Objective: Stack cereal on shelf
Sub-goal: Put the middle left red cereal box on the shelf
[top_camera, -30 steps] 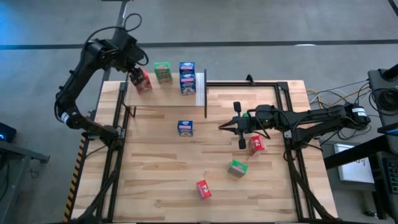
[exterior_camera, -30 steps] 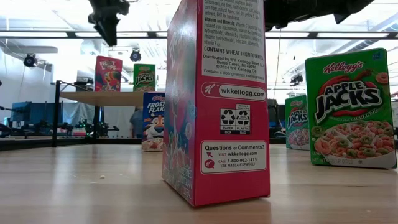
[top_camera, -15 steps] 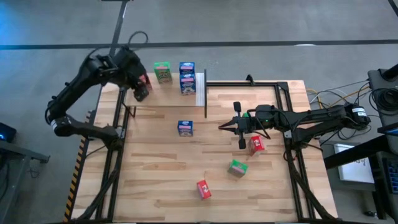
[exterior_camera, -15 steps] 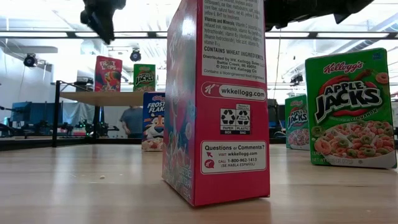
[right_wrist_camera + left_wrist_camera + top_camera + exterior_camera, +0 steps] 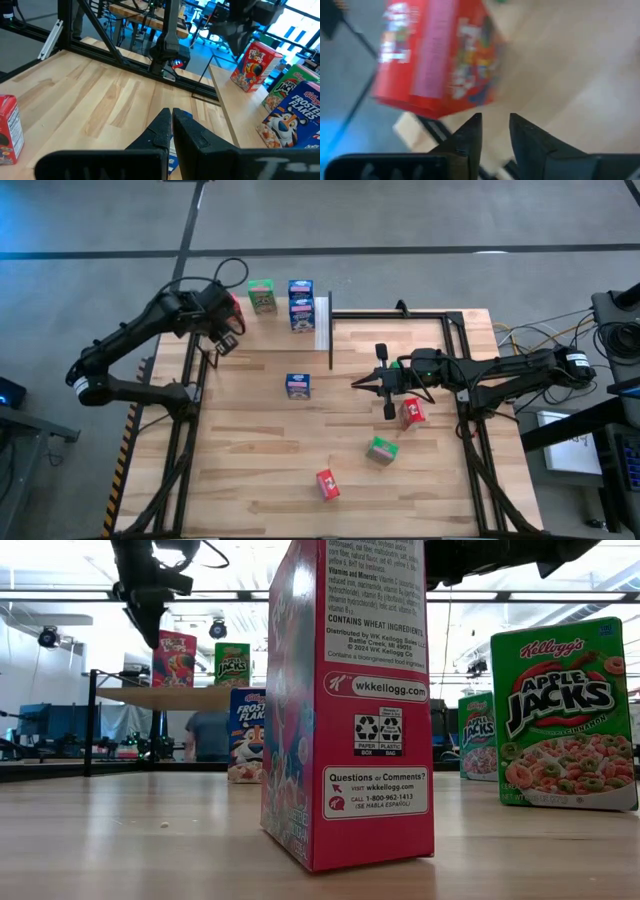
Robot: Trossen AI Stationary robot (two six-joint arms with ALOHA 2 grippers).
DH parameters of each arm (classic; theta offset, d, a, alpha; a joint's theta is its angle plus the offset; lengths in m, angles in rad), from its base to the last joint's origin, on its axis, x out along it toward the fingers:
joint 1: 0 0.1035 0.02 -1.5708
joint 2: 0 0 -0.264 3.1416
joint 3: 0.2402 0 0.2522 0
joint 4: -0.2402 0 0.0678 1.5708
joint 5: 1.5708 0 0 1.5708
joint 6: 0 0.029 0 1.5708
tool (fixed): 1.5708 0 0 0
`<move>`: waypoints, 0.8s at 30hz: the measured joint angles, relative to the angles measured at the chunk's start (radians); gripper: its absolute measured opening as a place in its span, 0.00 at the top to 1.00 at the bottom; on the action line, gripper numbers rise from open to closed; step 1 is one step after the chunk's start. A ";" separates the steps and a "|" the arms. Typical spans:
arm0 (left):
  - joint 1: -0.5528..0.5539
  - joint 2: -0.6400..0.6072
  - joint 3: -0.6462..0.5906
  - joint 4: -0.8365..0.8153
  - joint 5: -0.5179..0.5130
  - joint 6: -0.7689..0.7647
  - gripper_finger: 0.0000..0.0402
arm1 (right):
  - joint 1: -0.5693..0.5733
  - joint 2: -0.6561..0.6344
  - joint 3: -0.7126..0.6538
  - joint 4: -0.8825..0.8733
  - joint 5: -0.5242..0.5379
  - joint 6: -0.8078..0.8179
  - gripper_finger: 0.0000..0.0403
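Beyond the table, a bright workshop room with ceiling lamps and blue-lit equipment; far behind, a person (image 5: 205,735) standing; under everything, a grey floor.

Next, the table (image 5: 250,470): pale wooden planks, level and smooth, framed with black bars; probably slippery for light cardboard.

At its far edge, the shelf (image 5: 275,332): a raised light panel with a white end strip (image 5: 322,323).

On the shelf, a red box (image 5: 234,307) near the outer end, then a green box (image 5: 262,296), then the blue boxes (image 5: 300,305), apparently one upon the other; cannot tell surely.

Loose on the table, well apart from the shelf: a blue box (image 5: 297,386), a red box near the right arm (image 5: 412,413), a green one (image 5: 381,450), and a second red one (image 5: 326,485) closest to the front edge.

Smallest, the grippers. Left gripper (image 5: 491,127) just beside the shelf's red box, fingers a little apart, nothing between them. Right gripper (image 5: 172,122) above the middle of the table, between the loose blue box and the red one, fingers pressed together and empty.

Possible troubles, as a judgement only: a sideways swing of the left gripper, knocking the red box off the shelf end; a descent of the right gripper without spreading first, pushing a box over instead of taking it; a one-sided touch, sliding a light box on the smooth wood; an off-centre placing, toppling the blue pile.
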 joint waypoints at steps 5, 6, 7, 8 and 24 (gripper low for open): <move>0.001 0.000 0.003 0.036 -0.069 0.018 0.86 | 0.000 0.000 0.000 0.000 0.000 -0.001 0.98; 0.001 -0.001 0.006 0.050 -0.070 0.022 0.86 | 0.000 0.000 0.000 0.000 0.000 -0.001 0.98; 0.001 -0.002 0.008 0.064 -0.071 0.026 0.87 | 0.000 0.000 0.000 0.000 0.000 -0.001 0.98; 0.001 -0.002 0.008 0.072 -0.073 0.026 0.87 | 0.000 0.000 0.000 0.000 0.000 -0.001 0.98; 0.009 0.013 0.007 0.083 -0.139 0.032 0.88 | 0.000 0.000 0.000 0.000 0.000 0.000 0.98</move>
